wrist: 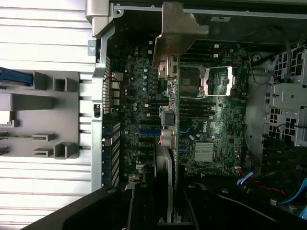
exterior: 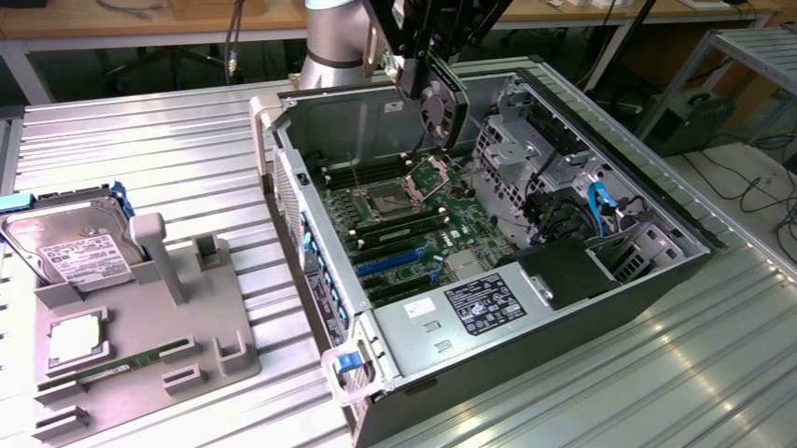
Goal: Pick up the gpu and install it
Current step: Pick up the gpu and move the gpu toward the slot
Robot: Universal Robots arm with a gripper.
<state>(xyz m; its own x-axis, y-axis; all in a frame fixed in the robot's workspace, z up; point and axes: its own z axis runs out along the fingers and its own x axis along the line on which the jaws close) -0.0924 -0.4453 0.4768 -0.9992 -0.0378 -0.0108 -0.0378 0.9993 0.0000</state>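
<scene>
In the exterior view the pincer hangs from the arm above the far end of the open computer case, closed on the gpu. The card hangs on edge just under the fingers, dark fan shroud showing, held in the air clear of everything inside the case. Below the pincer lies the motherboard, with a CPU socket under it and a little toward the exterior view's left. The blue expansion slots sit farther from the pincer, toward the camera, and the labelled power supply lies beyond them. Well apart from the pincer, off to the exterior view's left and outside the case, a grey fixture tray rests on the ribbed metal table and holds a hard drive and a memory stick. In the wrist view the pincer shows as black housing on both sides of the card, gripping the gpu between its jaws. The card is seen edge-on, running straight away from the pincer and ending in its pale metal bracket at the far end. Beneath the card spreads the motherboard — a finned heatsink lies just to one side of the card's edge, and the blue expansion slots lie on the other side. Past those slots stands the perforated case wall, and outside it the grey fixture tray.
</scene>
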